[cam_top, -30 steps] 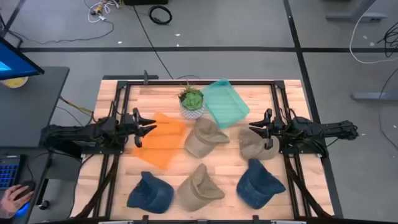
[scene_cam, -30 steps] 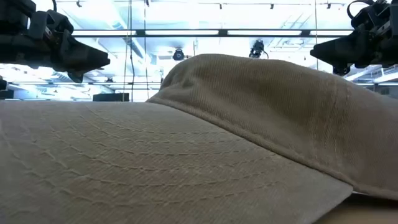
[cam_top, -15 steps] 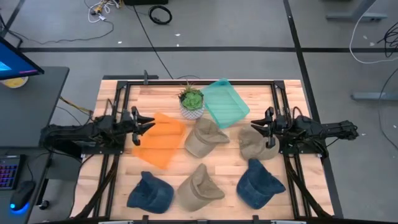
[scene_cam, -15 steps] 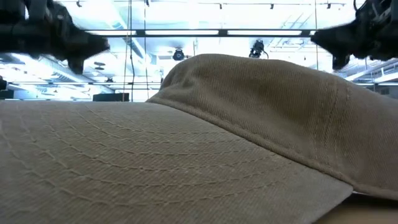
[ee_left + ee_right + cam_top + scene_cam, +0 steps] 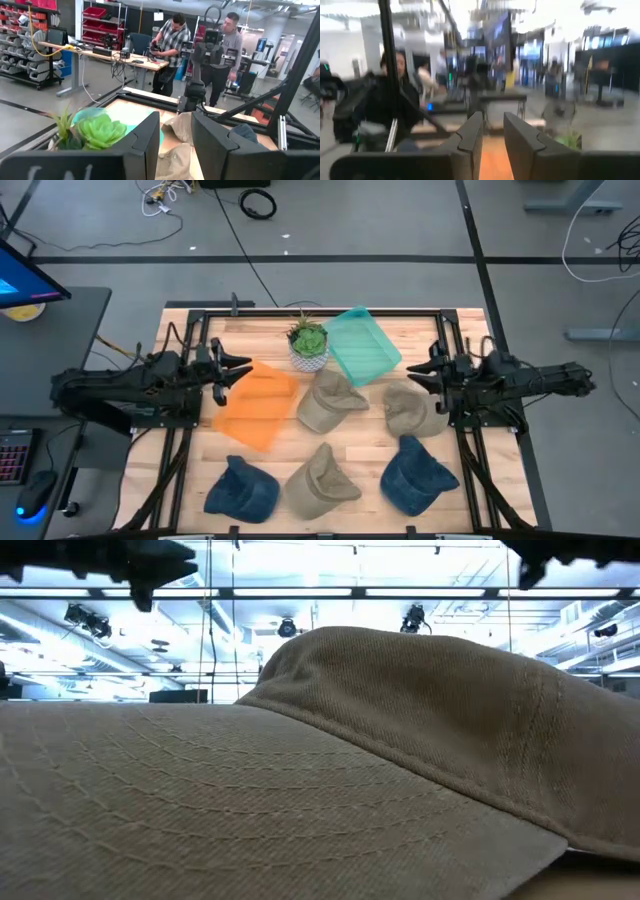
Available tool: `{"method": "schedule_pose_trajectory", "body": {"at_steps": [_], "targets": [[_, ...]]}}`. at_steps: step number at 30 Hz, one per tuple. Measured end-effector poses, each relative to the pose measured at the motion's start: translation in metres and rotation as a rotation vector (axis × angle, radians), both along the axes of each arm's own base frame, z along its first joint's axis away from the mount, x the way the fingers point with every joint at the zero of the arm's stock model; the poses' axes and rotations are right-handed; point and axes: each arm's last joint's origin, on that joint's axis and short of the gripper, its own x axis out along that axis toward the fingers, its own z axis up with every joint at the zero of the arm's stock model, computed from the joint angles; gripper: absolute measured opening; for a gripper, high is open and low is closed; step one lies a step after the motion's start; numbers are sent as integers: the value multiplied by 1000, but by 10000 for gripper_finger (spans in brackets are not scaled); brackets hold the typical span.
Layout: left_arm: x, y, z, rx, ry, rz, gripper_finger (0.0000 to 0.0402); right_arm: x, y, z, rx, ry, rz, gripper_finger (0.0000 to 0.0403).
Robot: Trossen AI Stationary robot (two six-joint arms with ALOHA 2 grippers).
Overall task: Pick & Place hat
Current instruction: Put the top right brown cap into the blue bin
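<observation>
Several caps lie crown up on the wooden table [image 5: 470, 330]: tan ones at the middle [image 5: 328, 402], the right [image 5: 412, 410] and the near middle [image 5: 320, 480], where one fills the low view [image 5: 350, 770]; blue ones at the near left [image 5: 242, 488] and near right [image 5: 415, 475]. My left gripper [image 5: 240, 366] hovers open over the far end of an orange tray [image 5: 258, 405]. My right gripper [image 5: 416, 372] hovers open above the right tan cap's far edge. Both are empty, and both show at the top of the low view, the left [image 5: 160, 558] and the right [image 5: 535, 552].
A teal tray [image 5: 360, 345] and a potted green plant [image 5: 308, 343] stand at the far middle. A black frame [image 5: 300, 312] borders the table. People stand at benches beyond the table in the left wrist view [image 5: 172, 37]. A desk with a monitor [image 5: 25, 280] is at the left.
Both grippers have risen and drawn a little toward the table's far edge, the right one also slightly toward the right edge, so that in the low view they now show only at the top. Both stay open. The caps have not moved.
</observation>
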Motion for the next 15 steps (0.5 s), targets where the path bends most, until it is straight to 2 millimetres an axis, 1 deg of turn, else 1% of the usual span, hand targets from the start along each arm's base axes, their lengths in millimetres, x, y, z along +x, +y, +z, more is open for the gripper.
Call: {"method": "schedule_pose_trajectory", "body": {"at_steps": [5,9,12,15], "targets": [[10,0,13,29,22,1,115,33,3,15,6,353,-2,84],[13,0,13,29,39,1,115,48,4,25,88,656,-46,85],[13,0,10,19,65,1,115,57,5,26,151,877,-92,89],[14,0,8,17,81,0,115,63,6,24,201,1073,-122,104]]}}
